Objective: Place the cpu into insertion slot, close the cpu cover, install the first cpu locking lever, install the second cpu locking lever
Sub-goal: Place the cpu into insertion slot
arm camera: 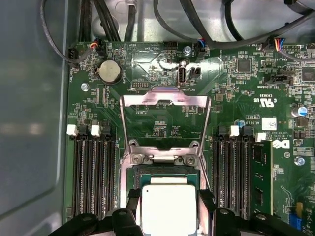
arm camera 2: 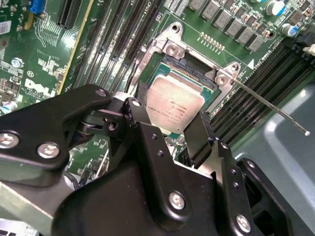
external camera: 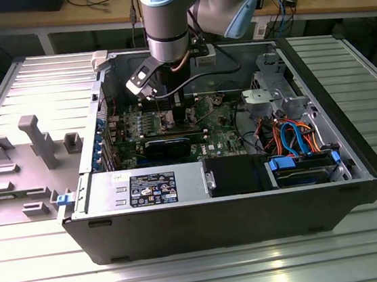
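Second wrist view: end effector is grasping the cpu at the insertion slot; in the first wrist view, the cpu cover is standing open.

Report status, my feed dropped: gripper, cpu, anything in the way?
Copy: gripper at the cpu. It sits at the insertion slot, seating unclear. Its cpu cover open, swung back.

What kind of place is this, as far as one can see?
Probably a robotics lab or workshop: a robot arm works inside an open computer case on a ribbed metal table, and wooden benches with cables and parts stand behind.
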`<action>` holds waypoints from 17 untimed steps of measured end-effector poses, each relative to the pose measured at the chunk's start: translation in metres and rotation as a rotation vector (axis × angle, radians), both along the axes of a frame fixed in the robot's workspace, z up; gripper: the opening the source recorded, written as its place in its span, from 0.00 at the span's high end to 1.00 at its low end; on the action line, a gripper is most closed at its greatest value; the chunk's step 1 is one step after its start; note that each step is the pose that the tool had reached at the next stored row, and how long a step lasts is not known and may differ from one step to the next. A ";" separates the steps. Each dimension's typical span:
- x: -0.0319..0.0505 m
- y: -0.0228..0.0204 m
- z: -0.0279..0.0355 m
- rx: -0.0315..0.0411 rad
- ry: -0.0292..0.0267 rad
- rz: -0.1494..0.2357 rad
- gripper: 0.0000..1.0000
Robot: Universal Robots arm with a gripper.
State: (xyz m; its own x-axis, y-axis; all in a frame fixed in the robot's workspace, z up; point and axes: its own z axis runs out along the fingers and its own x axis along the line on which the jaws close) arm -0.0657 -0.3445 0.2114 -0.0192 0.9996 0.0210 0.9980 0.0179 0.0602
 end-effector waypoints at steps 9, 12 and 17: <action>0.0004 0.0000 -0.0055 -0.0002 0.0057 -0.007 0.46; 0.0009 0.0014 -0.0055 -0.0001 0.0075 -0.007 0.46; 0.0027 0.0026 -0.0064 -0.0064 0.0194 -0.008 0.46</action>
